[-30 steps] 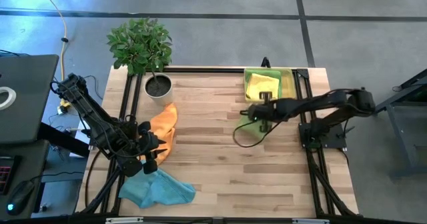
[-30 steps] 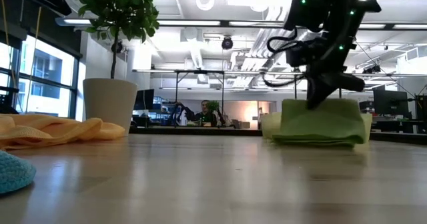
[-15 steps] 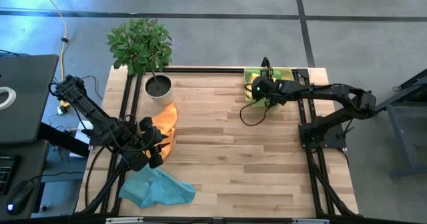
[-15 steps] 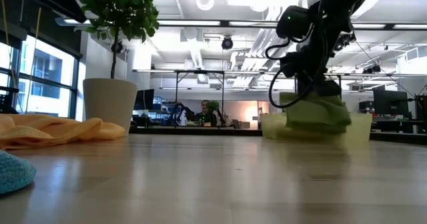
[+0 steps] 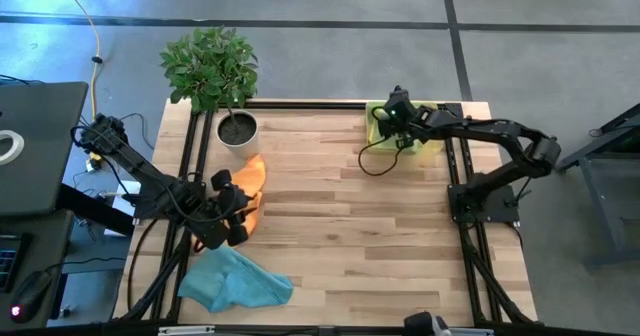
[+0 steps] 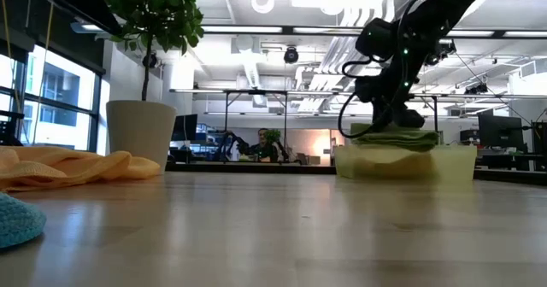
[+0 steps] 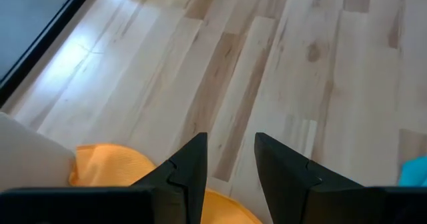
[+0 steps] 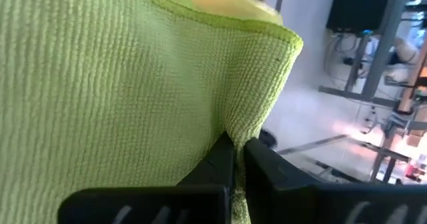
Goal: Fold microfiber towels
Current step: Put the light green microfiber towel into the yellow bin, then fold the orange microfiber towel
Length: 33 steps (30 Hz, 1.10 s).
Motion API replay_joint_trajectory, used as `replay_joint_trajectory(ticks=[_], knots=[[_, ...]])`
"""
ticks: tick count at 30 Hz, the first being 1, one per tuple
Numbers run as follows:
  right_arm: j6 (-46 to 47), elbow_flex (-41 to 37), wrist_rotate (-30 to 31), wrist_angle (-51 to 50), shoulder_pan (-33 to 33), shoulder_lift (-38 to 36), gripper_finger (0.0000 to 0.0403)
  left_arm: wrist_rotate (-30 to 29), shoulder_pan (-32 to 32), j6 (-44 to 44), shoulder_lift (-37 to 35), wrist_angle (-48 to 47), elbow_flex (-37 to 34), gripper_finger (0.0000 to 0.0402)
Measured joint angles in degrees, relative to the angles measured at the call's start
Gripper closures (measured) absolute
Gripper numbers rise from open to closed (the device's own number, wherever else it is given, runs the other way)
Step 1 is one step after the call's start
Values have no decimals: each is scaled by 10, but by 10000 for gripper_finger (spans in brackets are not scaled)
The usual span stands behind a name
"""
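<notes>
**High view: folded green towel at the tray, two towels loose at the bench's left**

Item 1. Lime green fuzzy microfiber towel (image 8: 113, 77), folded. Location: over the translucent yellow tray (image 5: 432, 126) at the far right corner of the wooden bench (image 5: 340, 226), resting on a yellow towel (image 5: 378, 128) already there. Handling, by judgement: light, limp, grippy pile; it drapes and will unfold if lifted by one layer, so pinch all layers at a folded edge. Right gripper (image 8: 235, 151): jaws narrow, pinched on the cloth's edge; arm stretched across from the right side, wrist low over the tray.

Item 2. Orange fuzzy towel (image 5: 247, 181), crumpled, left side near the white plant pot (image 5: 237, 129). Same soft handling; best taken at a corner. Left gripper (image 7: 230, 167): jaws parted, holding nothing, just beside the orange cloth, arm bent low.

Item 3. Light blue fuzzy towel (image 5: 235, 281), crumpled, near left corner, untouched.
</notes>
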Motion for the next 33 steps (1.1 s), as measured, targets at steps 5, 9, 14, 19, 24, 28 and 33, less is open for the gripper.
replay_joint_trajectory(ticks=[5,9,14,19,24,28,33], knots=[[-36,0,-13,70,-11,35,400,0,16,1,0,0,0,287],[-60,0,-14,86,-25,64,400,5,25,1,0,0,0,287],[-48,0,-14,100,-34,85,395,7,32,1,0,0,0,287],[-35,0,-15,123,-32,85,359,7,42,1,0,0,0,287],[-22,0,28,161,-32,85,312,7,53,1,0,0,0,287],[45,0,155,190,-16,84,283,7,61,-2,0,0,0,287],[99,0,196,158,15,71,270,25,75,-22,0,2,0,287]])
